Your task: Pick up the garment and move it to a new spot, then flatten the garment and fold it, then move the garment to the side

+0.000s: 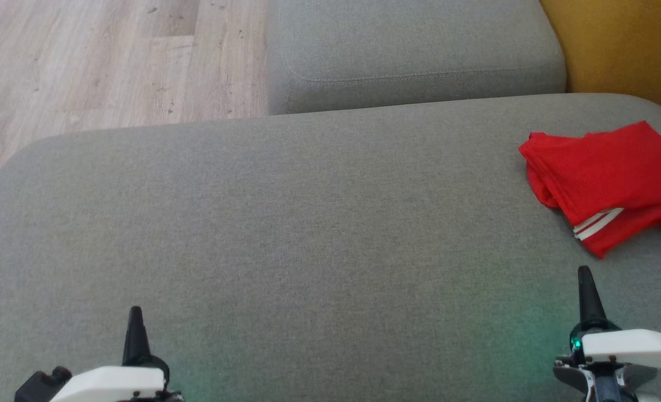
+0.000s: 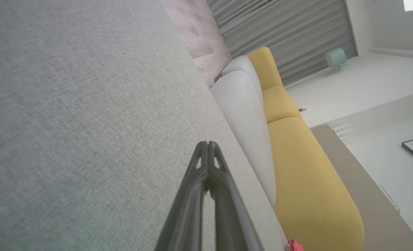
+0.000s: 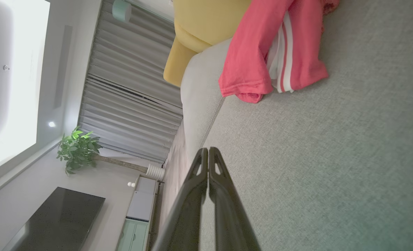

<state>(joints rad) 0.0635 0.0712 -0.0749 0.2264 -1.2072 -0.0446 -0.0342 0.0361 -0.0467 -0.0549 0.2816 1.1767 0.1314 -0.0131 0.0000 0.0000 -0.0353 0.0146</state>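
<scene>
On the grey sofa cushion (image 1: pixel 286 223), the red garment (image 1: pixel 604 178) lies bundled, perhaps loosely folded, at the right edge. The right gripper (image 1: pixel 585 273) rests near it, the left gripper (image 1: pixel 135 312) well apart, both closed and empty. Best spread the right one wide, pinching all layers.

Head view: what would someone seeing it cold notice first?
The red garment with white stripes stands out, lying in a folded-looking bundle at the far right of the grey cushion. Next come the left gripper and right gripper at the bottom corners, both shut, empty and clear of the cloth. A yellow backrest fills the top right corner.
</scene>
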